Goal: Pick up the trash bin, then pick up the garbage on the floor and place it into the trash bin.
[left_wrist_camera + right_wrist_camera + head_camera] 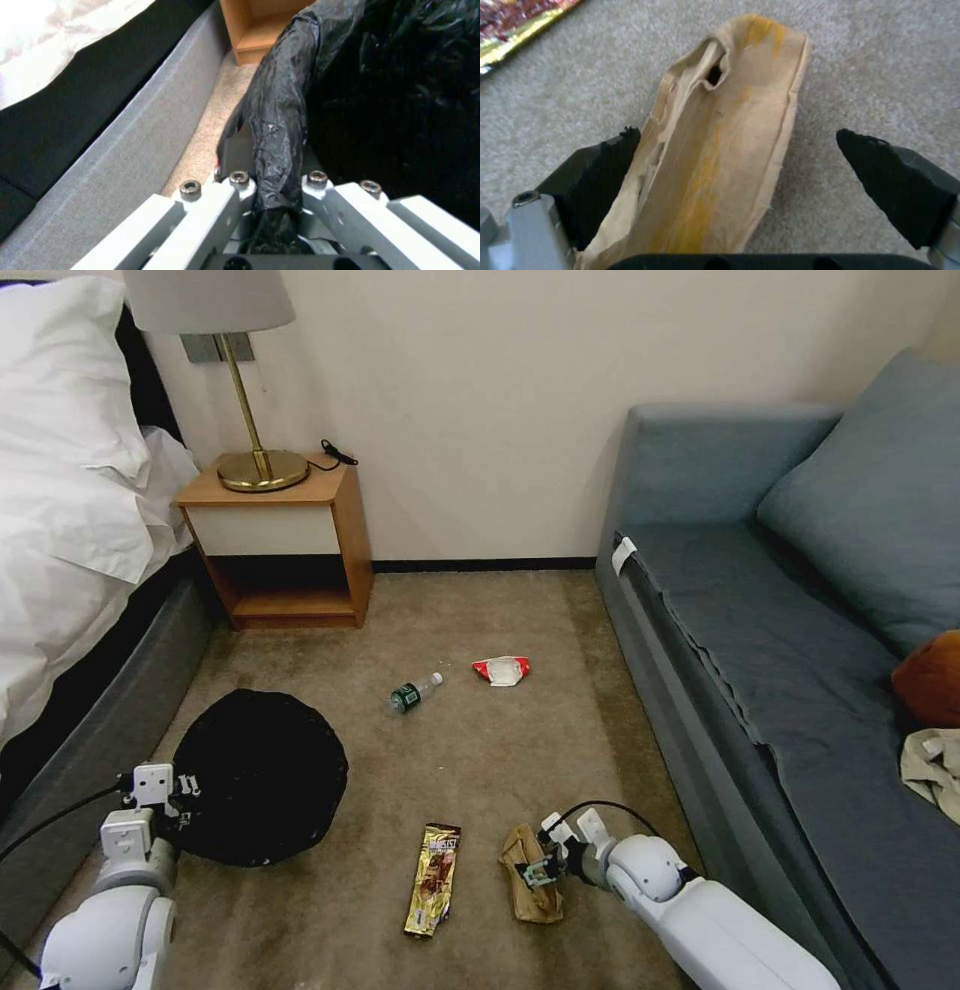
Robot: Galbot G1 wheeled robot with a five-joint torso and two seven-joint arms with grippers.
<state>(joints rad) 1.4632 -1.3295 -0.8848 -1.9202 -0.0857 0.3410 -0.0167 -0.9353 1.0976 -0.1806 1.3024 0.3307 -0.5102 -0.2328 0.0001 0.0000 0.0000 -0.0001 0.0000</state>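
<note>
At about 7 o'clock in your head view, your left gripper (178, 790) is clenched on the rim of the trash bin (262, 775), whose black bag hides the white body. The left wrist view adds what the head camera misses: the crinkled bag rim (280, 123) pinched between the fingers (235, 153), with the grey bed base (125, 150) close beside it. At 5 o'clock your right gripper (548, 860) is released, its jaws spread over the tan paper (530, 875). The right wrist view shows the paper (725, 157) lying flat on the carpet (880, 75), touching one pad (605, 168) while the other stands apart. The yellow-brown snack wrapper (433, 879) lies just beside it at 6 o'clock. The bottle (413, 692) and red-and-white wrapper (502, 670) rest near the centre of the floor.
</note>
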